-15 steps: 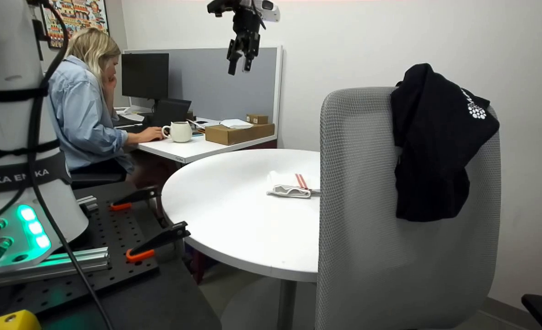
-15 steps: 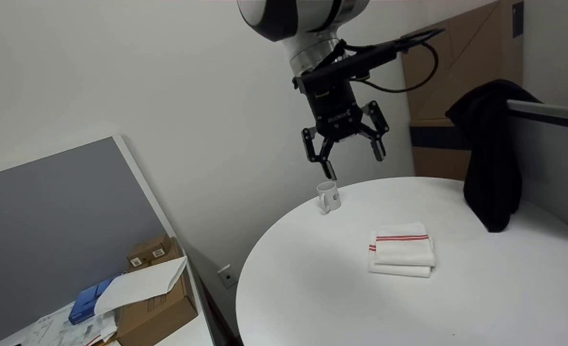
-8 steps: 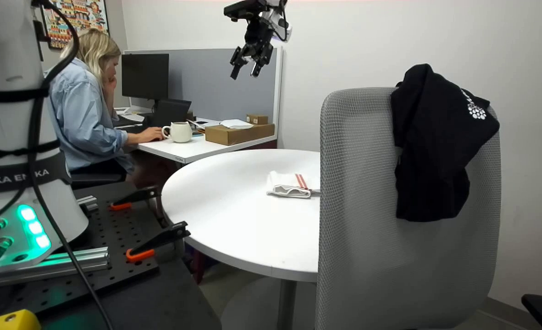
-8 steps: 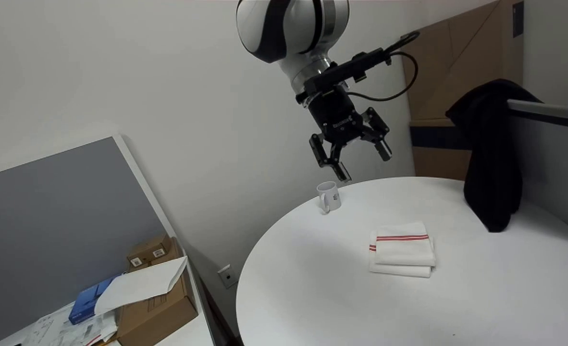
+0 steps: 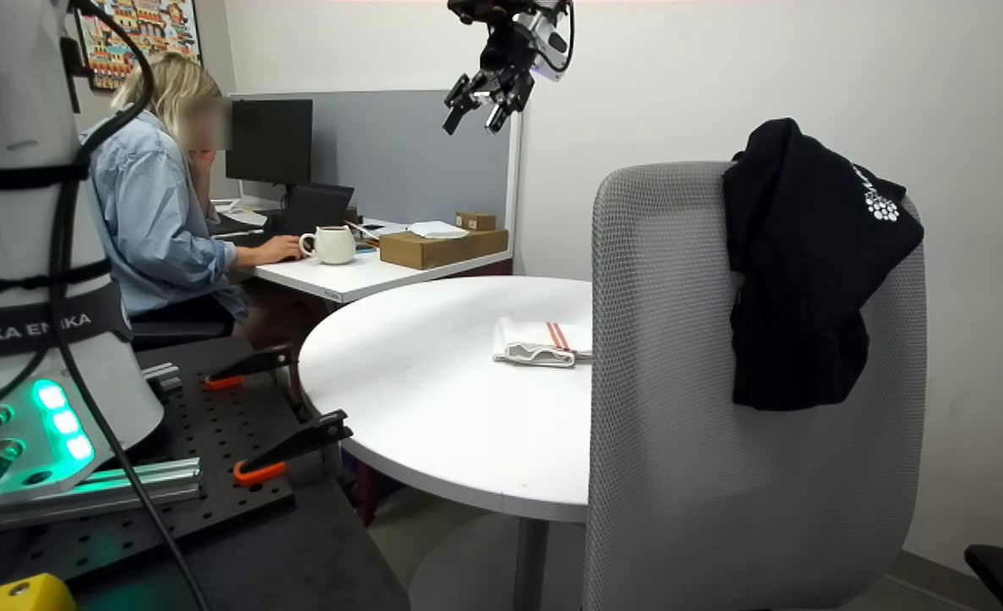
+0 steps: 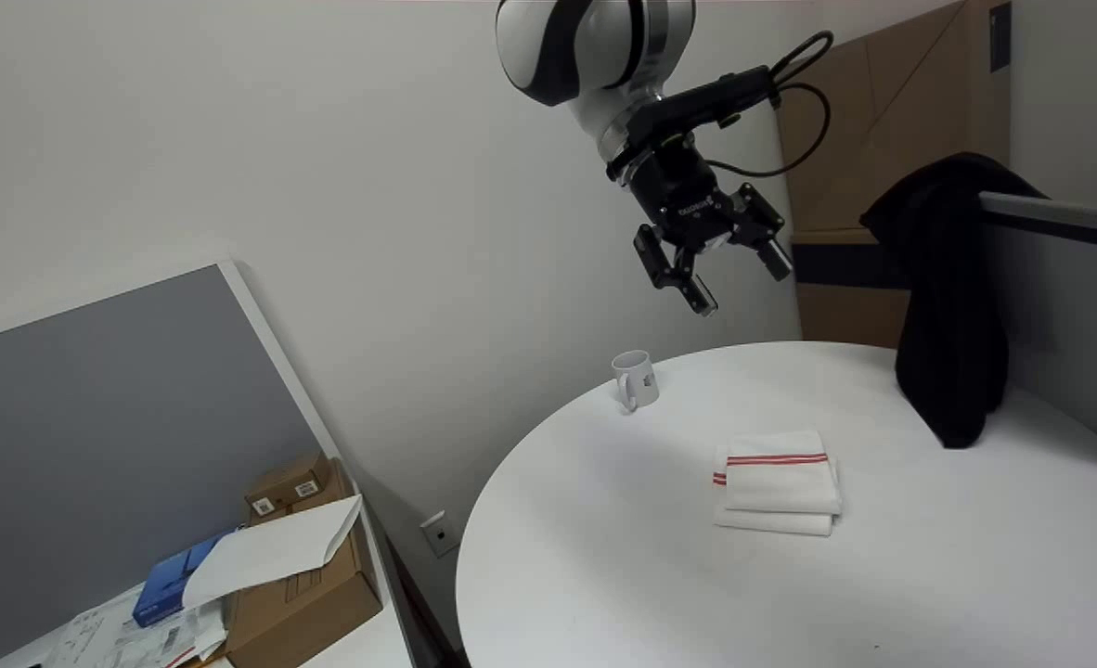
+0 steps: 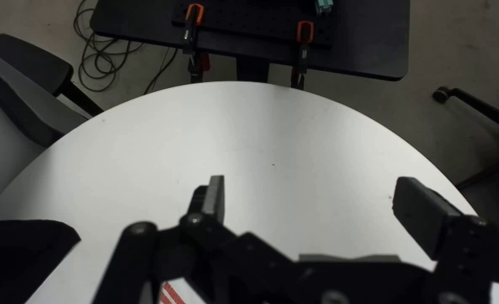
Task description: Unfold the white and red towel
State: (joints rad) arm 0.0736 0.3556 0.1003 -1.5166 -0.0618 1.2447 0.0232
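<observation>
Well left of the white and red towel (image 6: 780, 487), in an exterior view, are a blue box (image 6: 170, 586) and a cardboard box (image 6: 307, 612), with a sheet of white paper (image 6: 270, 549) lying across both. Left of the towel too, but nearer and beyond it, a white mug (image 6: 638, 382) stands upright close to the far rim of the round white desk (image 6: 586, 557). Next is the Franka arm (image 6: 590, 42), angled down from the top; its jaws hang in the air high above the towel's level and well apart from it, released and spread wide (the wrist view shows the desk's surface through the gap). The towel itself lies folded on the desk, red stripes across its upper layer, a lower layer peeping out along the left and near sides. In an exterior view a grey mesh chair (image 5: 748, 509) hides part of it. Right of the towel, a black garment (image 6: 952, 306) hangs over that chair's back (it bears a white print).
</observation>
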